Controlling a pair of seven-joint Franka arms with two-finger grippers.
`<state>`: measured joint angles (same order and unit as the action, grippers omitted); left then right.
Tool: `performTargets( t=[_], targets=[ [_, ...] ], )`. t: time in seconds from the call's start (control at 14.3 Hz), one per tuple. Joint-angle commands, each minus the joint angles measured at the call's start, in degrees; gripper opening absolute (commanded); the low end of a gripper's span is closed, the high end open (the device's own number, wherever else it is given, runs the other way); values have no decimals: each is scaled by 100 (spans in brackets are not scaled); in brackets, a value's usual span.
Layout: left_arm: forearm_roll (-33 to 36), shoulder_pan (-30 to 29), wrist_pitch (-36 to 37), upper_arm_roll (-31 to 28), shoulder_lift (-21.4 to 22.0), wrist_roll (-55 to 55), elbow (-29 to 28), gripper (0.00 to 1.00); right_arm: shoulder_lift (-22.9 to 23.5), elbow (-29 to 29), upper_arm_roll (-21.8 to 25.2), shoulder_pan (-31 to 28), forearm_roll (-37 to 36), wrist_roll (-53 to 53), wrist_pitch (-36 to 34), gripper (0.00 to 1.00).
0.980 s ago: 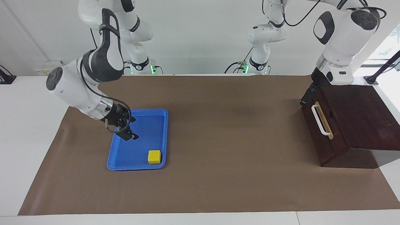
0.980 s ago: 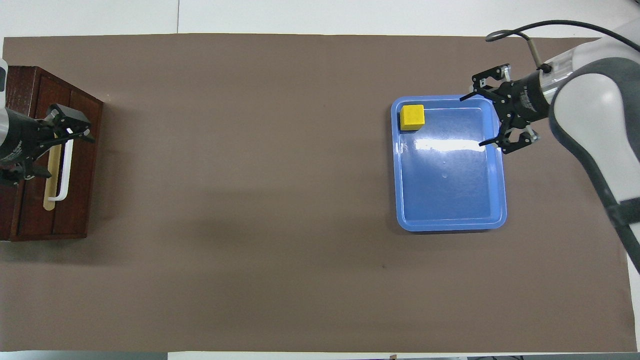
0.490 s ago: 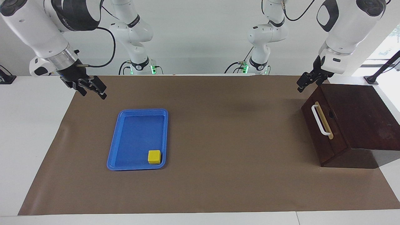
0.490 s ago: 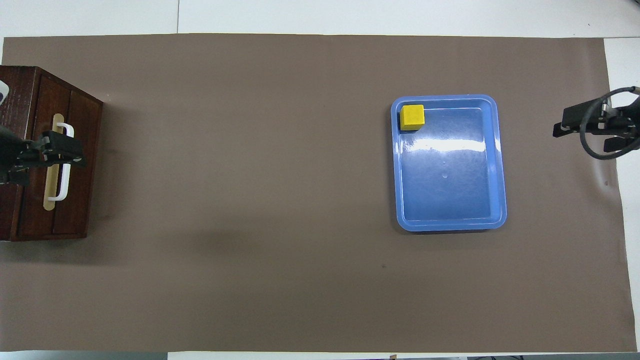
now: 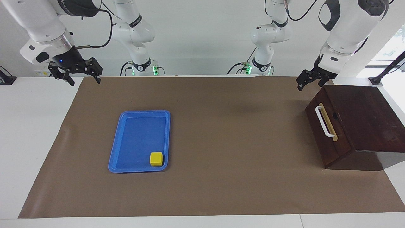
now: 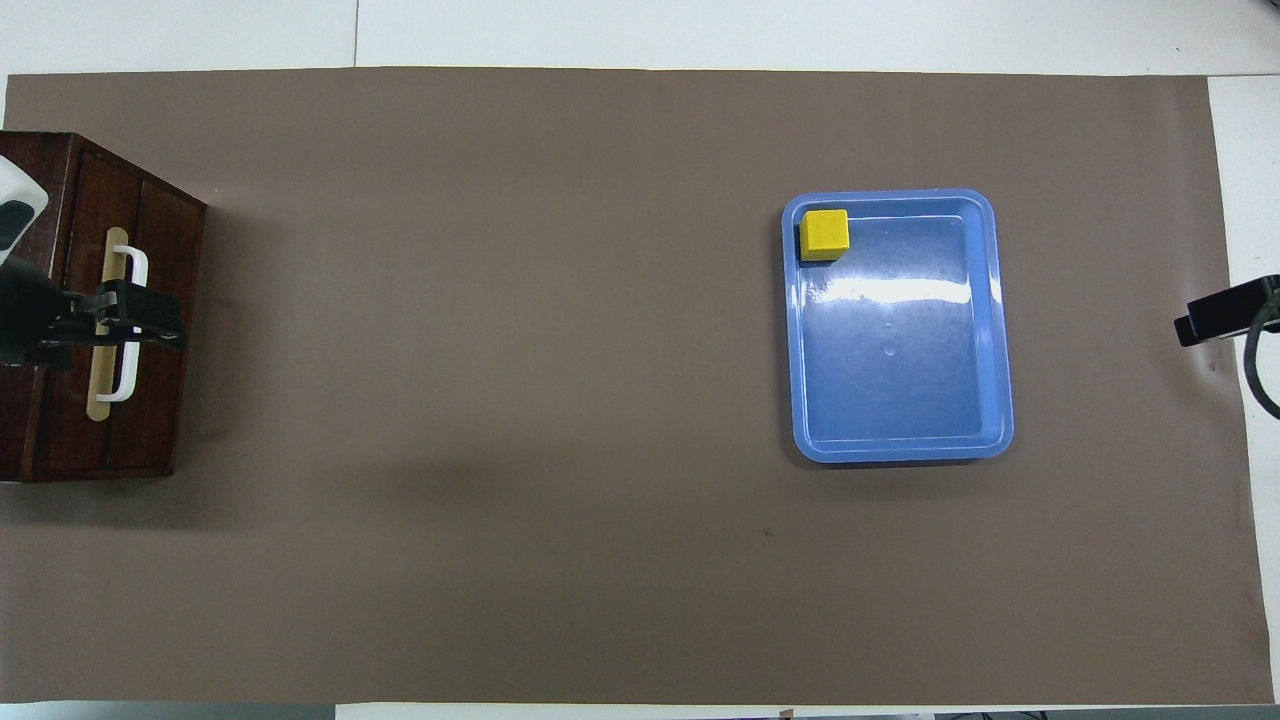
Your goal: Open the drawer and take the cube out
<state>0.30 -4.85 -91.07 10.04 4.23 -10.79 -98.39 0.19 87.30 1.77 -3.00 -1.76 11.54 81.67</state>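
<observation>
The cube (image 5: pixel 156 158) already sits in the blue tray (image 5: pixel 115 155), at its five o'clock corner. The drawer (image 5: pixel 326 133) is shut. Both the left gripper (image 5: pixel 308 80) and right gripper (image 5: pixel 83 77) hang raised, spread and empty; nothing looks left.

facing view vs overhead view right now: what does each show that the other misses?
Facing only: both forearms down to their hands, the left hand raised clear of the dark brown wooden drawer, and the right hand open over the table's edge.
Overhead only: the bright streak of glare on the tray's floor.
Both: the small yellow cube in a corner of the flat blue plastic tray, drawer shut.
</observation>
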Motion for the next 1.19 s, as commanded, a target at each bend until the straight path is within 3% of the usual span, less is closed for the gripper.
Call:
performTargets(
  t=[0.0,0.28,0.49,1.12],
  targets=[
    [-91,98,37,-47,113,68,-66,100,-54,94,-63,-51,-246,120,-344,100],
    [-91,292,-157,-38,122,191,-102,100,-248,551,-63,-157,-264,76,22,100],
    [-91,292,-95,-38,122,585,-110,100,-195,516,-71,-166,-246,-29,332,100],
    [-82,204,-86,-73,122,1043,-110,100,-204,472,-80,-175,-158,-29,306,100]
  ],
)
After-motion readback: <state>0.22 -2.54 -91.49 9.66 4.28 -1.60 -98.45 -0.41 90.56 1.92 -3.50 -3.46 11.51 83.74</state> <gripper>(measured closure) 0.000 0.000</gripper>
